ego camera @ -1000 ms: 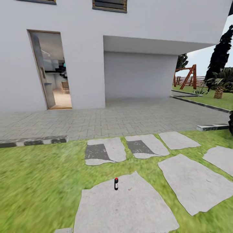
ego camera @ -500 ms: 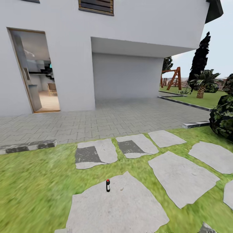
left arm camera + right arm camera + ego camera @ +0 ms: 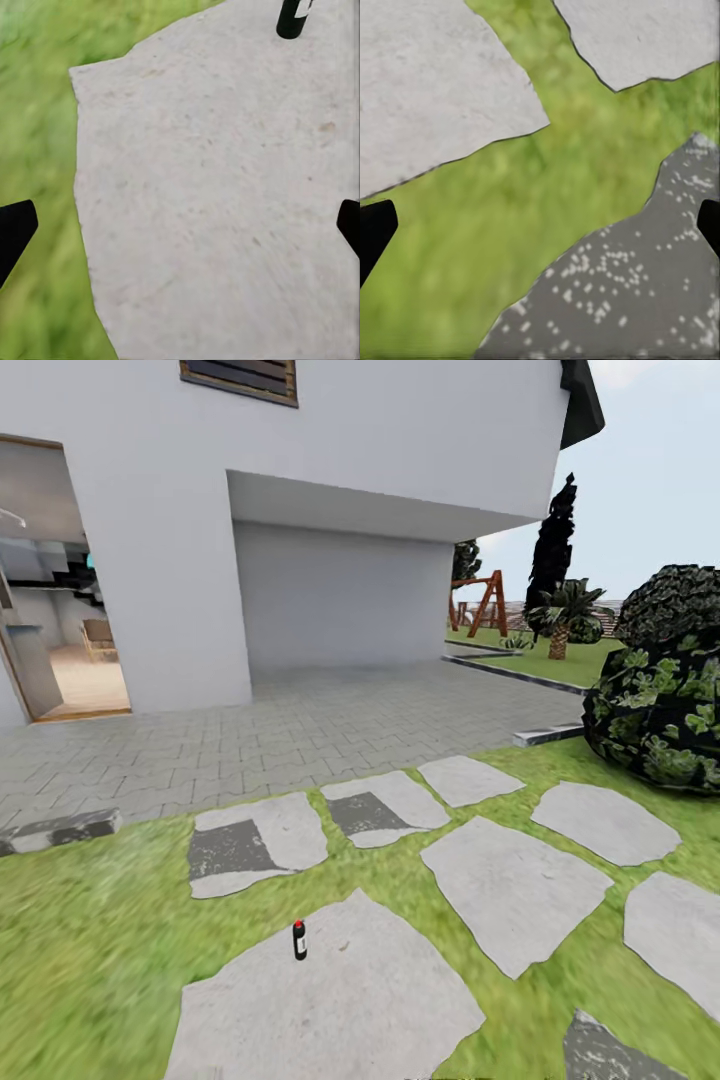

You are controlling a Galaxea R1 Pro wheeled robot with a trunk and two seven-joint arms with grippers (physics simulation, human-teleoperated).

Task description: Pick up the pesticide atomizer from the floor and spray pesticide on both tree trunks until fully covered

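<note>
1. Left claw: two dark fingertips sit at opposite edges of the left wrist view, spread wide, nothing between them. Beneath lies a pale slab bordered by grass.
2. Right claw: fingertips likewise wide apart and holding nothing. Below are grass, two pale slabs and a darker speckled stone.
3. Atomizer: a small dark bottle with a red cap, standing upright on the nearest large slab in the head view, at about 11 o'clock from the slab's centre, near its far edge. Its dark lower body also shows at the edge of the left wrist view, apart from the claw.
4. Lawn: green, set with further stepping stones from 12 to 3 o'clock.
5. Bush: dark, leafy, at 2 o'clock beside the stones.
6. Paving: grey brick, beyond the lawn, running to a white house with an open doorway at 10 o'clock.
7. Far at 1 o'clock: a wooden swing frame, a dark narrow tree and a palm.
</note>
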